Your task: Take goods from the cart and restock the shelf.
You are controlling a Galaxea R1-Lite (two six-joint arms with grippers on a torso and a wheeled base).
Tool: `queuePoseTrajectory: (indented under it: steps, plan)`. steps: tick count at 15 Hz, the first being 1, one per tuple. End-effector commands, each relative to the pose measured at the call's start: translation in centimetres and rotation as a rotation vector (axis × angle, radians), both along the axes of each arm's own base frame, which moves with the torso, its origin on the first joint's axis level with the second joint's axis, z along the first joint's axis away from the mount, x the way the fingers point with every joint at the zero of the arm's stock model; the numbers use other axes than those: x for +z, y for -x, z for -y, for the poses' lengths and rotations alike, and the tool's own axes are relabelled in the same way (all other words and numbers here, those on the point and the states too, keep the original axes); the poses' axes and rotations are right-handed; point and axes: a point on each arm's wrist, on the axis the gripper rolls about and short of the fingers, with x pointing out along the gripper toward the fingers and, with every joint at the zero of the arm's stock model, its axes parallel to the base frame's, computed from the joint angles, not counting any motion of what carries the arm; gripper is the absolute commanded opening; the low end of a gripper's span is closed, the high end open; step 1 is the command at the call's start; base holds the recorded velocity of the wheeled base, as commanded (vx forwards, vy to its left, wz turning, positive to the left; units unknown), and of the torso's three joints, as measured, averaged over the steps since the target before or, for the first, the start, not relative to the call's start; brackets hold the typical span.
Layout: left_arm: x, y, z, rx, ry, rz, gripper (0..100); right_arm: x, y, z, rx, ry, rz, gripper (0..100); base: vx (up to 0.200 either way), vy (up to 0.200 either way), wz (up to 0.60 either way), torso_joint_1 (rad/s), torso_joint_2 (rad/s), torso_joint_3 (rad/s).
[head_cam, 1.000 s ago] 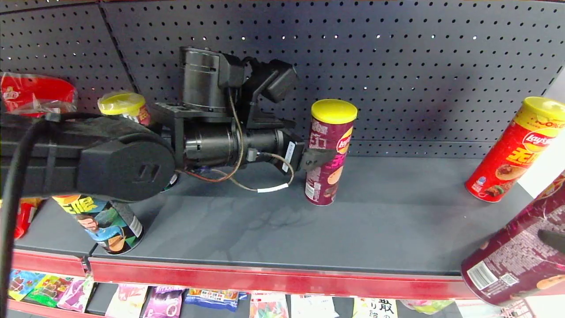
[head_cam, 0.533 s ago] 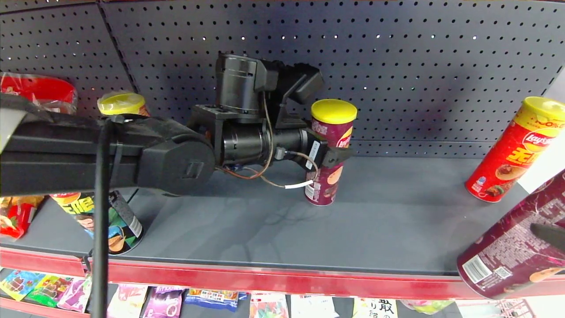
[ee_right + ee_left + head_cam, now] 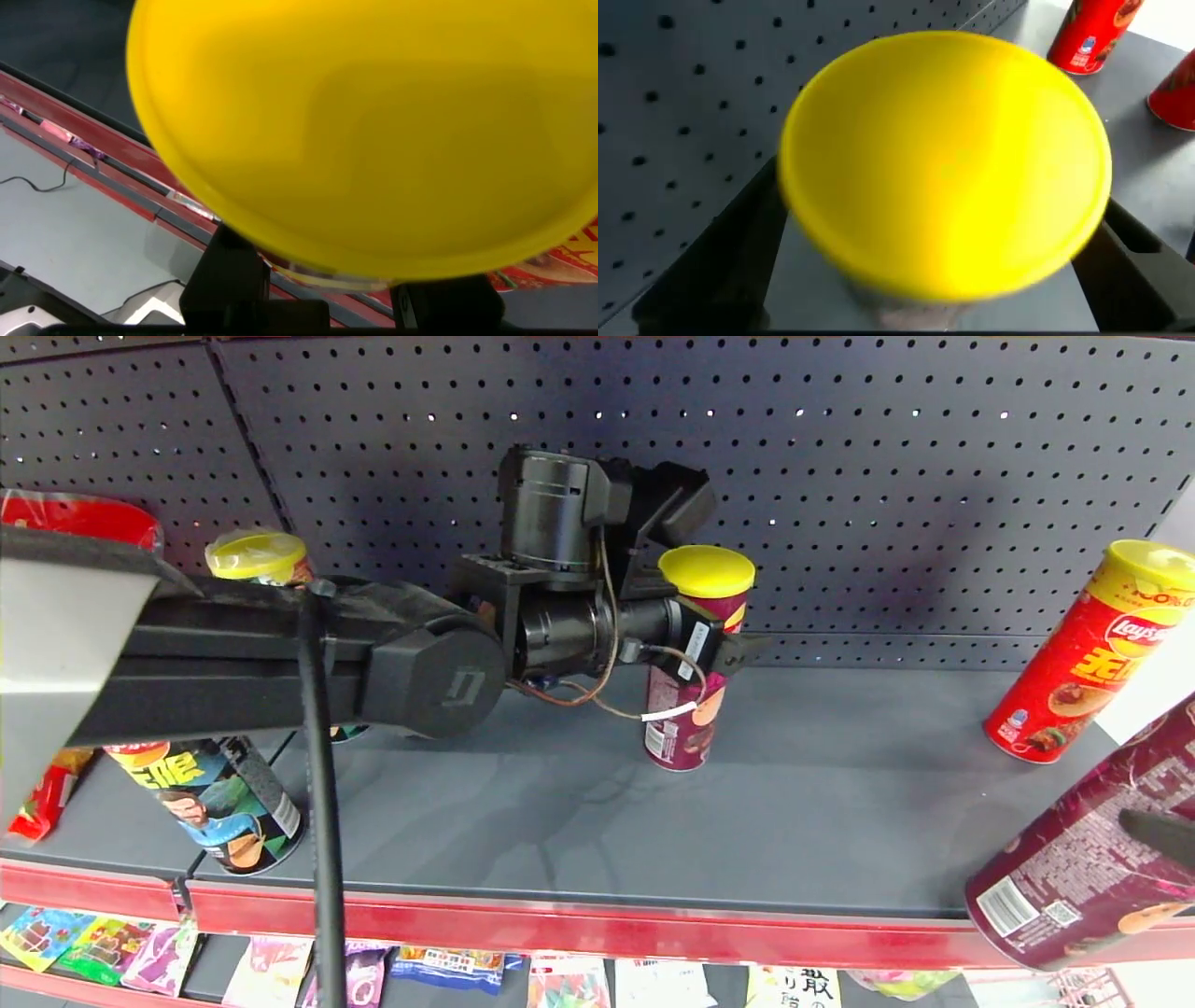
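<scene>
Left gripper (image 3: 726, 651) has advanced around the upright can (image 3: 684, 739), fingers (image 3: 744, 645) spread; right gripper's (image 3: 336, 294) fingers (image 3: 1158, 829) pinch the tilted can (image 3: 1074, 877).

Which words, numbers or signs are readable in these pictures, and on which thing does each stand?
Red can: brand logo and large characters, not quoted here.
Upright purple can: logo, partly hidden.
Tilted purple can: fine print and barcode, too small.
White packet under the shelf: characters, cut off.

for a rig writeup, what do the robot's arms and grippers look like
The left arm is black and boxy, with a pale grey panel, cylindrical wrist motor, thick black cable and thin brown wires. The left gripper and right gripper have dark jaws.
</scene>
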Motion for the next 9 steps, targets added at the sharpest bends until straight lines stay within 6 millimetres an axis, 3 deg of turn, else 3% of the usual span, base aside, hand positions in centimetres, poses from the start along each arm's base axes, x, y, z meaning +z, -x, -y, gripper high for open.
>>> queuePoseTrajectory:
  steps: [1,5,6,9]
  plan:
    - [-0.54,-0.24,0.33,0.001,-0.008,-0.007,100,0.01,0.00,-0.01,0.001,0.000,0.000,0,0.000,0.000,0.00,0.000,0.00,0.000]
    - [-0.62,-0.22,0.79,0.010,-0.007,-0.001,100,0.00,-0.04,-0.01,0.001,0.001,-0.001,0,0.000,0.000,0.00,0.000,0.00,0.000]
    - [-0.63,-0.26,0.75,0.010,-0.008,-0.002,0,0.00,-0.04,-0.01,0.002,0.002,-0.001,0,0.000,0.000,0.00,0.000,0.00,0.000]
    - [-0.60,-0.07,0.79,-0.034,-0.002,-0.011,0,-0.02,-0.07,-0.02,0.002,0.002,-0.002,0,0.000,0.000,0.00,0.000,0.00,0.000]
